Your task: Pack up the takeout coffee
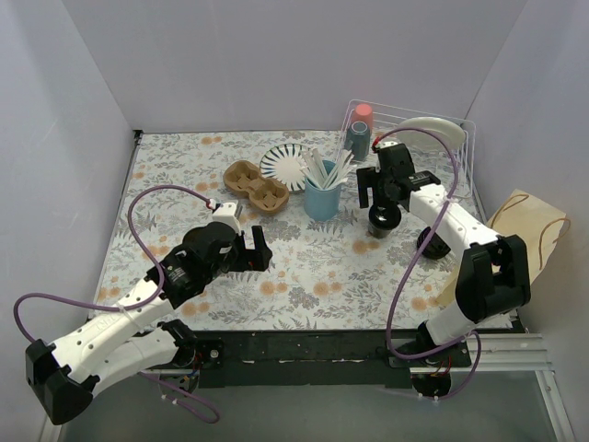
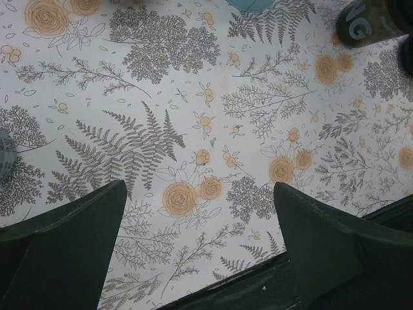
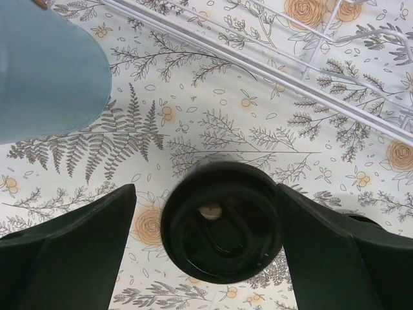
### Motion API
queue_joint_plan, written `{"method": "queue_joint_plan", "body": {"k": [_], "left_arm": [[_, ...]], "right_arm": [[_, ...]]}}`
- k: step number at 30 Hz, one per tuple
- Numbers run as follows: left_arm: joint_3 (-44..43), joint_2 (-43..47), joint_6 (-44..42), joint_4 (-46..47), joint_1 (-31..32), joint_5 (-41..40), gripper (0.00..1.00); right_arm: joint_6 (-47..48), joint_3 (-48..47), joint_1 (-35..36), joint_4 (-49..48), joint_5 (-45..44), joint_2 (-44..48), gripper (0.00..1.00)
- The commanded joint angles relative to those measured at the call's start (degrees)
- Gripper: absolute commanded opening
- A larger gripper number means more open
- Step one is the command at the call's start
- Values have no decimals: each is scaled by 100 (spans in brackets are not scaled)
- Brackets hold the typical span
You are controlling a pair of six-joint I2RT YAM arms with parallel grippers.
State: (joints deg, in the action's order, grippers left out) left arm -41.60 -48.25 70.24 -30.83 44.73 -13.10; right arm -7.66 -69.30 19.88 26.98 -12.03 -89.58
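A takeout coffee cup with a black lid [image 1: 383,222] stands on the floral tablecloth, right of centre. My right gripper [image 1: 385,203] is open just above it. In the right wrist view the lid [image 3: 222,223] sits between the spread fingers [image 3: 77,248], with a gap on the left side. A brown cardboard cup carrier [image 1: 256,185] lies at the back centre. My left gripper [image 1: 257,250] is open and empty over bare cloth [image 2: 199,194]. The left wrist view shows the cup's dark body [image 2: 374,22] at its top right corner.
A blue cup of white stirrers [image 1: 322,195] stands left of the coffee cup, also in the right wrist view [image 3: 45,71]. A paper plate [image 1: 283,166] lies behind it. A wire rack [image 1: 457,147] holds a pink cup [image 1: 361,129] and a grey-blue cup. A brown paper bag [image 1: 521,230] stands at the right edge.
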Motion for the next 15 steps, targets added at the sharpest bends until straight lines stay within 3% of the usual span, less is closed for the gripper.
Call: {"method": "queue_joint_plan", "body": {"k": [1, 10, 15], "left_arm": [[74, 167, -80, 95, -8, -96, 98], [65, 193, -107, 95, -8, -114, 98], [65, 246, -63, 95, -8, -227, 98]], "right_arm": [[1, 100, -28, -61, -97, 406, 95], [-7, -277, -28, 369, -221, 547, 95], [-138, -1110, -28, 1114, -430, 661, 92]]}}
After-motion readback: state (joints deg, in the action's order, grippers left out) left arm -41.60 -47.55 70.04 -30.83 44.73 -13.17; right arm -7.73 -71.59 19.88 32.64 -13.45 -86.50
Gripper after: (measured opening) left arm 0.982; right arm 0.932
